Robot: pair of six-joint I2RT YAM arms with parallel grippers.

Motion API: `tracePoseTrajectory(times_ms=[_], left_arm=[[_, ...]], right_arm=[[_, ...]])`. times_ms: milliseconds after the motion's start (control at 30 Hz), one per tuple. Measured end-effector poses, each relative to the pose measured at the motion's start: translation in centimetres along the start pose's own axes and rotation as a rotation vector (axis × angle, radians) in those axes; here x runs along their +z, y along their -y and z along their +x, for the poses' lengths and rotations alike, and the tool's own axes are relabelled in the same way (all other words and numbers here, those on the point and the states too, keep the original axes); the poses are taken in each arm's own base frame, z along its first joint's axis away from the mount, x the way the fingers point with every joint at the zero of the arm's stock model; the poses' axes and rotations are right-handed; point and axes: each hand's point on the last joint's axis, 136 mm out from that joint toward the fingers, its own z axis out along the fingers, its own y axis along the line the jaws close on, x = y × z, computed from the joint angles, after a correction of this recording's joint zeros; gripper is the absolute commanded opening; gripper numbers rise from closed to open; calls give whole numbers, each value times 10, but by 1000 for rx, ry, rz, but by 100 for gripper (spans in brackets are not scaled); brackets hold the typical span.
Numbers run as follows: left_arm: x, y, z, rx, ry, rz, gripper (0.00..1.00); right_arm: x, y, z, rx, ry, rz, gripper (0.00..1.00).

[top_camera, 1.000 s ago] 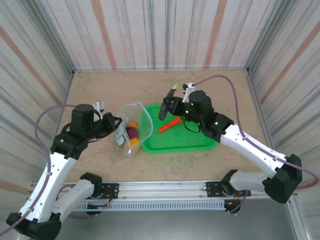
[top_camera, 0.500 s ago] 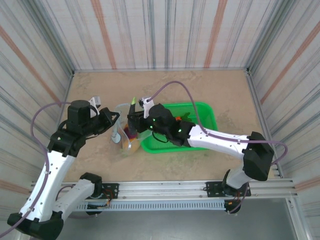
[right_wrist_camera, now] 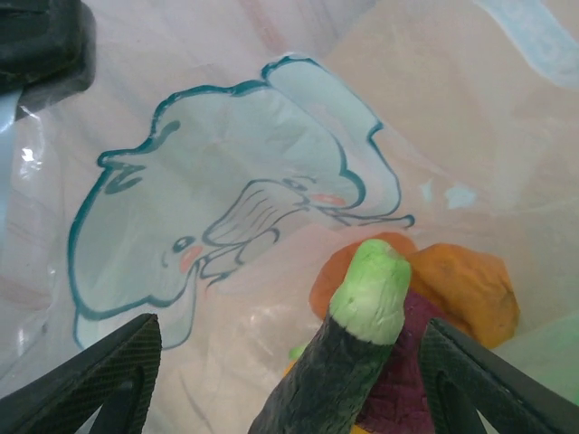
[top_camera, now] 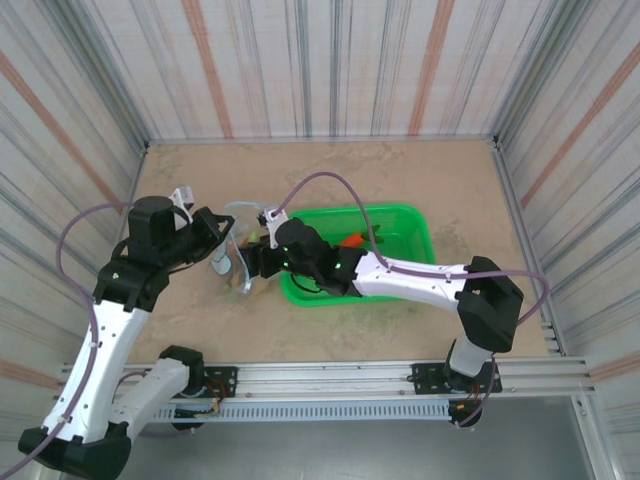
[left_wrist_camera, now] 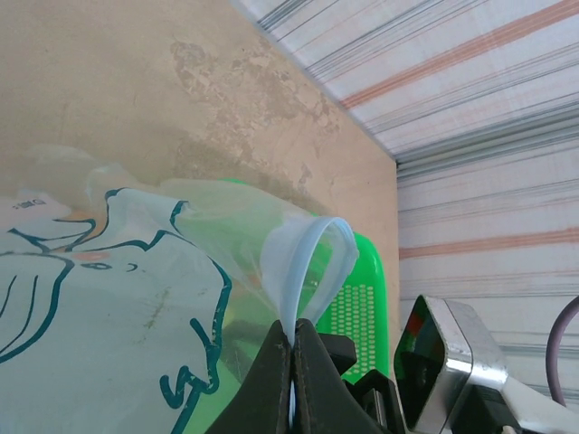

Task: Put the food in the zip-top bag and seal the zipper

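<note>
The clear zip-top bag (top_camera: pixel 232 268) with its blue elephant print (right_wrist_camera: pixel 226 217) lies left of the basket. My left gripper (left_wrist_camera: pixel 292 348) is shut on the pale blue zipper (left_wrist_camera: pixel 312 262) and holds the mouth up and open. My right gripper (top_camera: pixel 256 262) reaches into that mouth. Its fingers (right_wrist_camera: pixel 109 371) stand wide apart, open. Between them lies the dark eggplant (right_wrist_camera: pixel 335 389), green cap forward, with a gap on the left side. Beyond it in the bag rest an orange piece (right_wrist_camera: pixel 466 285) and a purple ball (right_wrist_camera: pixel 412 357). An orange carrot (top_camera: pixel 352 240) lies in the basket.
The green mesh-sided basket (top_camera: pixel 408 222) sits right of the bag, and my right arm (top_camera: pixel 400 275) stretches across it. Striped walls close in the sandy table (top_camera: pixel 420 170) on three sides. My left gripper's black finger (right_wrist_camera: pixel 41 41) shows through the bag.
My right arm swung left from above the basket into the bag's mouth with the eggplant, then its jaws opened. My left gripper kept its hold on the zipper edge.
</note>
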Motion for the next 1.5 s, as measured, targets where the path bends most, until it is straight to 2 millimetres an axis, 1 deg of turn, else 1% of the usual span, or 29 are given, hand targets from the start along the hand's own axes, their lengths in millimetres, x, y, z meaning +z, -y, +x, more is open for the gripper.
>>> tracePoseTrajectory(times_ms=[100,233,367,467,633,733,767,833,867,900,1000,1100,1167,1200,1233,1267,1333,1433,1500], left_arm=[[-1,-1,0,-3,6,2,0],[-5,-1,-2,-3,23,4,0],[-8,-5,-2,-3,36,-4,0],[-8,-10,0,-6,36,-15,0],[-4,-21,6,-13,23,-40,0],[-2,-24,7,-16,18,-45,0],[-2,-24,8,-16,16,-44,0],[-2,-24,8,-15,16,-44,0],[-2,-24,8,-15,16,-44,0],[-2,-24,8,-13,16,-44,0],[-2,-24,8,-12,16,-44,0],[-2,-24,8,-10,16,-44,0],[-2,-24,8,-9,16,-44,0],[-2,-24,8,-9,16,-44,0],[-2,-24,8,-9,15,-44,0],[-3,-23,8,-8,16,-43,0],[-3,-24,8,-9,15,-44,0],[-4,-24,10,-10,9,-45,0],[-5,-24,10,-10,10,-44,0]], right_arm=[[0,2,-1,2,-10,-1,77],[0,13,-3,8,-27,27,75],[-2,24,-6,17,-47,50,67],[-7,27,-7,27,-78,34,65],[-15,27,-12,50,-159,-13,67],[-21,28,-16,63,-195,-28,66],[-24,31,-16,71,-208,-26,64],[-30,38,-16,85,-230,-13,56],[-35,43,-16,98,-238,4,52],[-39,50,-18,111,-239,26,51],[-60,78,-31,160,-207,126,51],[-89,116,-45,264,-164,265,58],[-104,145,-47,371,-133,340,60],[-110,158,-43,420,-126,382,60],[-115,176,-35,482,-124,439,59],[-119,191,-25,539,-129,493,58],[-122,215,-2,641,-159,590,57],[-116,237,21,779,-188,671,58],[-108,248,34,869,-201,702,61]])
